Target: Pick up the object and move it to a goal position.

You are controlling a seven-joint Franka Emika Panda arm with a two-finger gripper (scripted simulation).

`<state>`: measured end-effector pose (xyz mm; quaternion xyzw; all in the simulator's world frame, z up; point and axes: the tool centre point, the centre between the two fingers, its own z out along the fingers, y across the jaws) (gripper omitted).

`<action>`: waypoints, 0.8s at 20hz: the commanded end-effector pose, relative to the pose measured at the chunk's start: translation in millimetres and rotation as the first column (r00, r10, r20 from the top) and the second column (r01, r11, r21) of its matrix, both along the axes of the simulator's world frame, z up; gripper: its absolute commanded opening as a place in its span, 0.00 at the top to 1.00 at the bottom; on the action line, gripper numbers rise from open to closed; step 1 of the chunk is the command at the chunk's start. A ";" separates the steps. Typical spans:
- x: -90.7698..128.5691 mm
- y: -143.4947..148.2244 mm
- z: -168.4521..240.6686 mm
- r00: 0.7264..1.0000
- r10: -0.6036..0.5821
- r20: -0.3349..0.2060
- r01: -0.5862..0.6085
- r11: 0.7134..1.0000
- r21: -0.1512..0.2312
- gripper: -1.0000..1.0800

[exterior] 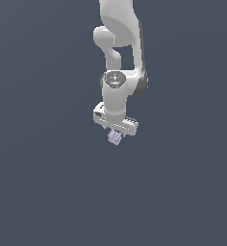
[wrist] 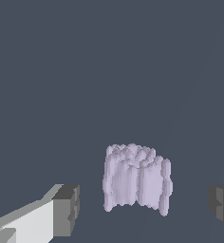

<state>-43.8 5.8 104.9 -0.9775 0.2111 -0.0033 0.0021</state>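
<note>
One flat grey surface [exterior: 43, 192], lilac object [wrist: 136, 182] btwn tool [wrist: 144, 206]

The object [wrist: 136, 180] — a pale lilac, bumpy, roughly cube-like chunk — sits upright between the fingers [wrist: 66, 211], touching neither.

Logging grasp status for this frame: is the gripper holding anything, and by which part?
Nothing is held. The gripper is open, its fingers standing clear of both sides of the lilac chunk between them.

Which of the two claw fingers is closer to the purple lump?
The finger with the white arm piece behind it sits closer to the purple lump; the other finger leaves a wider gap.
</note>
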 end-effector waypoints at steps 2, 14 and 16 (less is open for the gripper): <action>-7.4 1.3 -9.0 0.999 -0.040 -0.004 0.040 0.999 -0.001 0.04; -12.0 2.3 -22.4 0.998 -0.060 -0.008 0.060 0.998 -0.003 0.04; -12.3 2.0 -30.3 0.998 -0.061 -0.007 0.061 0.998 -0.003 0.04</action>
